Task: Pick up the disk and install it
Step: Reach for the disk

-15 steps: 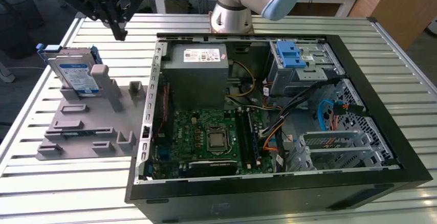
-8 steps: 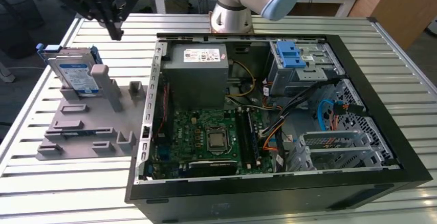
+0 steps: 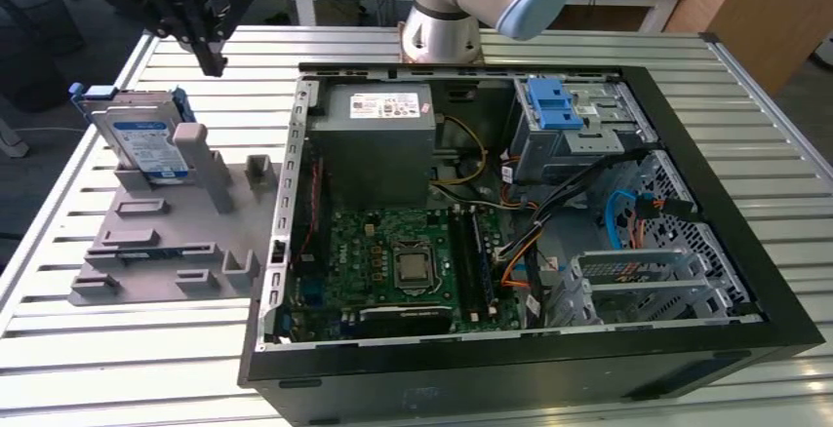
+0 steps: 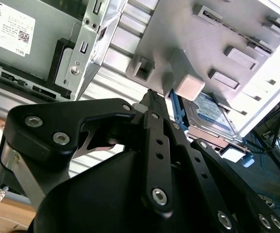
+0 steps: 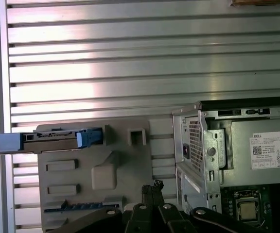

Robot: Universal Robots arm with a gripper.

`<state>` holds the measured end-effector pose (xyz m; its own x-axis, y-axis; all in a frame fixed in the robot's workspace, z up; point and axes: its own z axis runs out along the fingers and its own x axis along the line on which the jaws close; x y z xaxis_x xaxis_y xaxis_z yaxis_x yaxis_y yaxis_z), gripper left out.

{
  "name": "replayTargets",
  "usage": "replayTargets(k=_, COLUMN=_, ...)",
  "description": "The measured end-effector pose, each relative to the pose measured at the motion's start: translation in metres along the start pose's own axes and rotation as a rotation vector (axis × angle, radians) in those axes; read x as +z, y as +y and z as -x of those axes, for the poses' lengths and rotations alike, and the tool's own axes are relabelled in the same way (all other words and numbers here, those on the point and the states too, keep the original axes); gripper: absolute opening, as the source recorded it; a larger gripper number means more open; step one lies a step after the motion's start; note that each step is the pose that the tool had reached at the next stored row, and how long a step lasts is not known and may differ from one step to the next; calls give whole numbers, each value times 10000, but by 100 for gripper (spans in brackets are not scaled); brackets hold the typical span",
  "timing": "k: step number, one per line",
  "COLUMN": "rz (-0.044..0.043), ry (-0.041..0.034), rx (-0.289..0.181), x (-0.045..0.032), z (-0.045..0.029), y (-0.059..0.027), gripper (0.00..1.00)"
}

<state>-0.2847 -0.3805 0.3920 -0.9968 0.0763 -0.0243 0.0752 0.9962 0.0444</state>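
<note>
exterior view: high, down over whole table [image 3: 131, 349] | both wrist views: past hand [image 4: 152, 95] onto grey stand [image 5: 96, 145] (shared with exterior)

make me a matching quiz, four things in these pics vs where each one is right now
1. disk
2. power supply
3. end effector
4. stand

a. inside the case
b. in the air, shut, holding nothing
c. flat on the table, beside the case
d. upright in a slot of the stand

Pairs: 1-d, 2-a, 3-b, 4-c
</note>
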Motion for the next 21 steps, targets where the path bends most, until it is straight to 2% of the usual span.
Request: replayTargets(k=21, rz=0, ry=1, rx=-1, x=-2, z=-210, y=12, gripper=11)
